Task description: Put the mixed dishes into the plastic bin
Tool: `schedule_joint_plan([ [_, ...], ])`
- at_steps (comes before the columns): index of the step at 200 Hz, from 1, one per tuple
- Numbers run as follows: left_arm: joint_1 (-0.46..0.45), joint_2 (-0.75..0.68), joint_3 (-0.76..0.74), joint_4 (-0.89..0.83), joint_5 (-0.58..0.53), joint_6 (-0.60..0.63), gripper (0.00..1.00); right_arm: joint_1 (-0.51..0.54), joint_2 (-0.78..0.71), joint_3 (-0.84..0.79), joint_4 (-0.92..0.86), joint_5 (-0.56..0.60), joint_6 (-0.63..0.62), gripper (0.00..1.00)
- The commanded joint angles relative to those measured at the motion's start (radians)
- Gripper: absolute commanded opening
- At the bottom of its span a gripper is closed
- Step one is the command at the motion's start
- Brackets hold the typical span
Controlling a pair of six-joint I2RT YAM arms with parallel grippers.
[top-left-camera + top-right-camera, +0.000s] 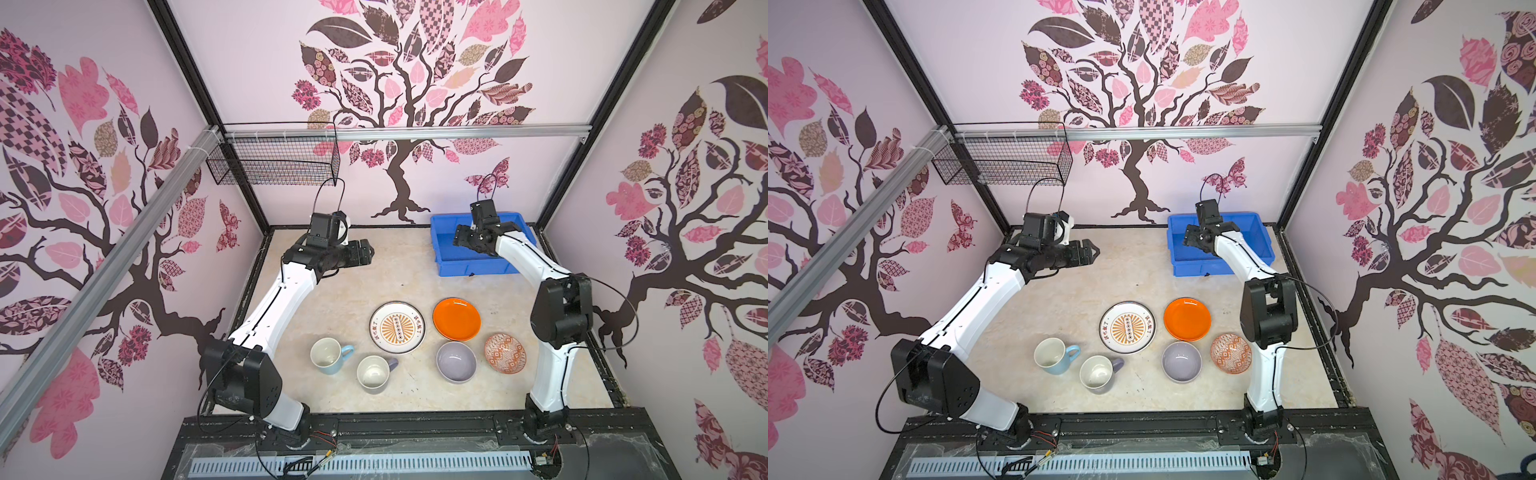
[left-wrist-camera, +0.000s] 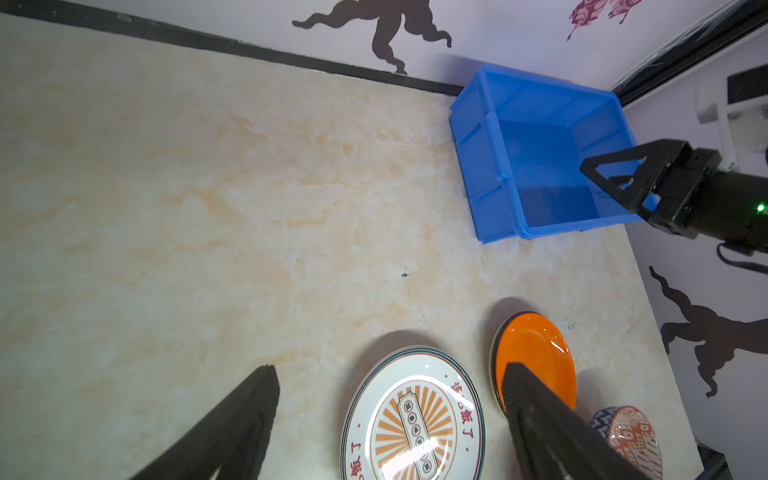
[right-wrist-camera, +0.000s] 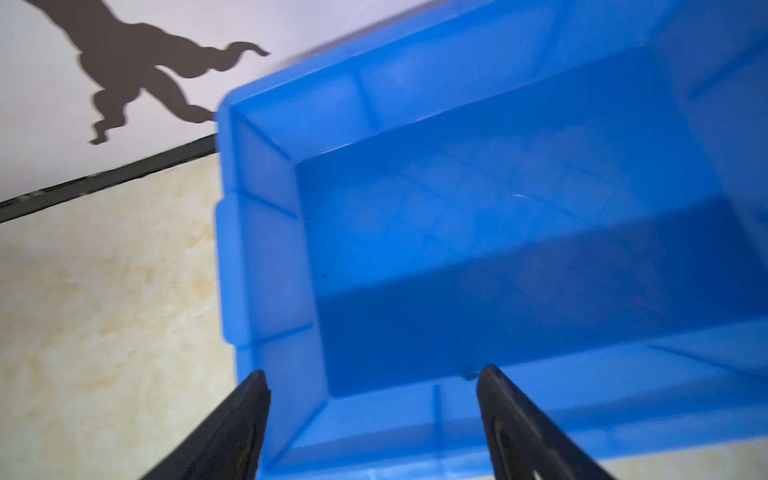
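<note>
The blue plastic bin (image 1: 465,268) stands on the table (image 1: 374,278) in the far right corner, close to the back wall. In the right wrist view only its bare blue floor shows, partly in shadow. My right fingers (image 3: 245,419) hang over its near left corner, spread wide and holding nothing.

A black wire basket (image 1: 274,164) hangs from the rail at the back left; through the mesh I cannot make out any content.

All dishes lie on the table, well apart from the bin, on the near side:
- The sunburst plate (image 1: 397,327) and the orange plate (image 1: 456,318) are side by side.
- In front of them stand the light-blue mug (image 1: 328,356), the lavender mug (image 1: 374,374), the lavender bowl (image 1: 456,360) and the orange-white patterned bowl (image 1: 505,353), all with the opening up.

My left fingers (image 2: 249,419) hover above bare table at the far left, also spread and holding nothing.

Under the orange plate a dark rim and a pale rim show in the left wrist view; how many plates lie there I cannot tell. In that view one finger covers part of the orange plate, and the sunburst plate and the patterned bowl are cut off at the edge.
</note>
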Motion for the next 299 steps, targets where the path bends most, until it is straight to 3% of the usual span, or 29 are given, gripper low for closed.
schedule_joint_plan([
  [1, -0.002, -0.103, -0.035, -0.07, -0.015, 0.018, 0.89, 0.016, 0.064, 0.054, -0.072, -0.07, -0.015, 0.83],
  [70, -0.002, -0.314, -0.202, -0.125, -0.06, 0.019, 0.91, 0.112, 0.167, 0.102, -0.138, -0.02, -0.073, 0.87],
  [146, -0.001, -0.386, -0.248, -0.166, -0.083, 0.04, 0.91, 0.271, 0.353, 0.416, -0.311, -0.081, -0.029, 0.84],
  [193, 0.002, -0.443, -0.273, -0.205, -0.119, 0.059, 0.92, 0.397, 0.401, 0.52, -0.322, -0.197, 0.075, 0.84],
  [226, 0.008, -0.46, -0.294, -0.214, -0.124, 0.07, 0.92, 0.451, 0.419, 0.589, -0.323, -0.342, 0.119, 0.84],
  [263, 0.011, -0.401, -0.267, -0.197, -0.115, 0.06, 0.93, 0.394, 0.276, 0.541, -0.367, -0.247, 0.057, 0.86],
  [299, 0.011, -0.29, -0.22, -0.156, -0.094, 0.035, 0.92, 0.212, 0.004, 0.265, -0.308, -0.093, 0.019, 0.88],
])
